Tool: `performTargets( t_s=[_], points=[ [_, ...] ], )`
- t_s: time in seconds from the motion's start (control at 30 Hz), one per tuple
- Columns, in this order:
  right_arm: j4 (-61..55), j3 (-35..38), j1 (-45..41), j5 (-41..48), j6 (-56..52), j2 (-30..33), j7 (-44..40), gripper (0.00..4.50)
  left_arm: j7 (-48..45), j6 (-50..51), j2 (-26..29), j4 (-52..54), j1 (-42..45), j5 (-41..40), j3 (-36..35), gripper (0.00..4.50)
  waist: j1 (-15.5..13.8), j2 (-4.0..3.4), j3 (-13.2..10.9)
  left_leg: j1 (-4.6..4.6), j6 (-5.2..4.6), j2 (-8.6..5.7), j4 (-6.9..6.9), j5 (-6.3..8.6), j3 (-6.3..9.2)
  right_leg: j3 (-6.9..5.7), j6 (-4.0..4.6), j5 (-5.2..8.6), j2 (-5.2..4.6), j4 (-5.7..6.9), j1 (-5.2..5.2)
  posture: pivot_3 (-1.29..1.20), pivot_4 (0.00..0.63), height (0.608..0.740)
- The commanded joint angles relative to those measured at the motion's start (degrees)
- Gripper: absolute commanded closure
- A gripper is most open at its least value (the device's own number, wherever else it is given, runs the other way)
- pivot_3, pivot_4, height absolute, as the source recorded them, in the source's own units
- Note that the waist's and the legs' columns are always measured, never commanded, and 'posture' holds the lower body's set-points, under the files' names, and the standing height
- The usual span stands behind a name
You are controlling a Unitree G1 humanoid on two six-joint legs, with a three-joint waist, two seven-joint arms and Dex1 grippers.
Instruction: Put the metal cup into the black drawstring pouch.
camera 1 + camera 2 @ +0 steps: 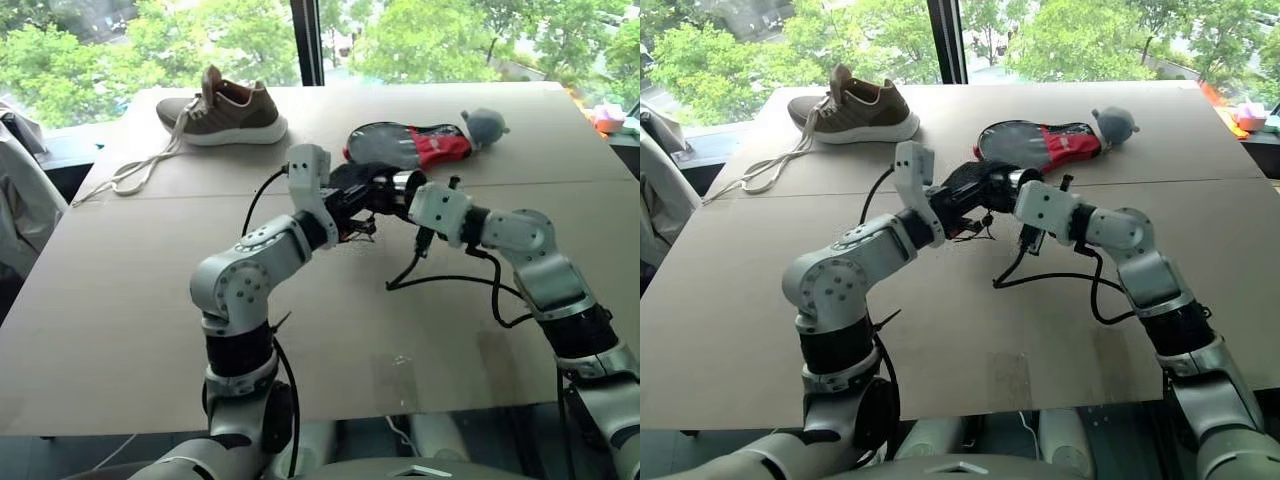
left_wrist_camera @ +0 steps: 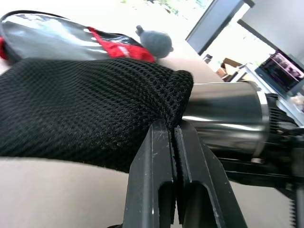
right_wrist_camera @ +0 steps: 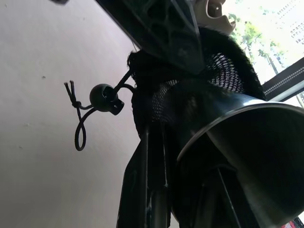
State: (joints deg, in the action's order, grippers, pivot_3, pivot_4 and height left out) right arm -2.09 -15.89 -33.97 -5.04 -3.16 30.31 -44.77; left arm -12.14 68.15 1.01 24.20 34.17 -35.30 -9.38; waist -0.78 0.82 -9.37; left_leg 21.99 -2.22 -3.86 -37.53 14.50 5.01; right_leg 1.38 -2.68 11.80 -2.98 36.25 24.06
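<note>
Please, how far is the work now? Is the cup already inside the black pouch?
Partly. Done: both things are off the table, and the metal cup has its end inside the mouth of the black pouch. In hand: the left gripper is shut on the pouch's rim, and the right gripper is shut on the cup. Left: most of the cup is outside the pouch, so it must go deeper before release.

Metal cup (image 2: 223, 114) base inside pouch (image 2: 85, 114)
</note>
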Motion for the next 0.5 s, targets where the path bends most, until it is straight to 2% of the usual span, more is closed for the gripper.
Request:
performTargets(
  t_s=[0.03, 0.13, 0.23, 0.3, 0.5],
  points=[
    [1.9, -0.4, -1.6, -3.6, 5.5, 0.1, 1.9, 4.39, -1.0, -1.1, 0.5, 3.0, 0.0, -2.3, 1.4, 4.50, 0.1, 0.00, 0.0, -0.01, 0.00, 0.00, 0.00, 0.00, -0.02, 0.02, 0.00, 0.00, 0.01, 0.00, 0.00, 0.00, 0.150, 0.740],
    [1.4, 2.0, -0.6, 0.3, -1.2, -5.3, 5.1, 4.39, -1.5, -1.2, 0.4, 3.6, -0.3, -3.8, 2.3, 4.50, 0.5, 0.00, 0.0, -0.02, 0.02, 0.03, 0.02, -0.01, -0.04, 0.08, 0.00, 0.00, 0.05, 0.01, 0.03, 0.00, 0.150, 0.740],
    [-0.8, 9.6, -0.4, 10.4, -15.3, -14.2, 10.6, 4.39, -1.6, -1.3, 0.4, 3.9, -1.2, -4.9, 2.7, 4.50, 0.8, 0.00, 0.0, 0.00, 0.11, 0.08, 0.07, -0.07, -0.03, 0.13, 0.05, -0.02, 0.08, 0.11, 0.14, 0.00, 0.150, 0.740],
    [-1.1, 13.7, -0.7, 14.7, -20.6, -17.3, 12.9, 4.39, -1.4, -1.5, 0.6, 4.1, -1.5, -5.2, 3.1, 4.50, 0.7, 0.00, 0.0, 0.00, 0.12, 0.08, 0.07, -0.07, -0.02, 0.15, 0.08, -0.04, 0.08, 0.16, 0.15, 0.00, 0.150, 0.740],
    [-3.8, 27.8, -2.9, 36.5, -38.7, -28.1, 21.0, 4.39, -1.6, -1.5, 0.8, 5.3, -2.2, -6.8, 4.1, 4.50, 0.4, -0.02, 0.0, 0.00, 0.11, 0.04, 0.08, -0.07, 0.00, 0.11, 0.12, -0.07, 0.06, 0.19, 0.16, 0.00, 0.150, 0.740]
  ],
)
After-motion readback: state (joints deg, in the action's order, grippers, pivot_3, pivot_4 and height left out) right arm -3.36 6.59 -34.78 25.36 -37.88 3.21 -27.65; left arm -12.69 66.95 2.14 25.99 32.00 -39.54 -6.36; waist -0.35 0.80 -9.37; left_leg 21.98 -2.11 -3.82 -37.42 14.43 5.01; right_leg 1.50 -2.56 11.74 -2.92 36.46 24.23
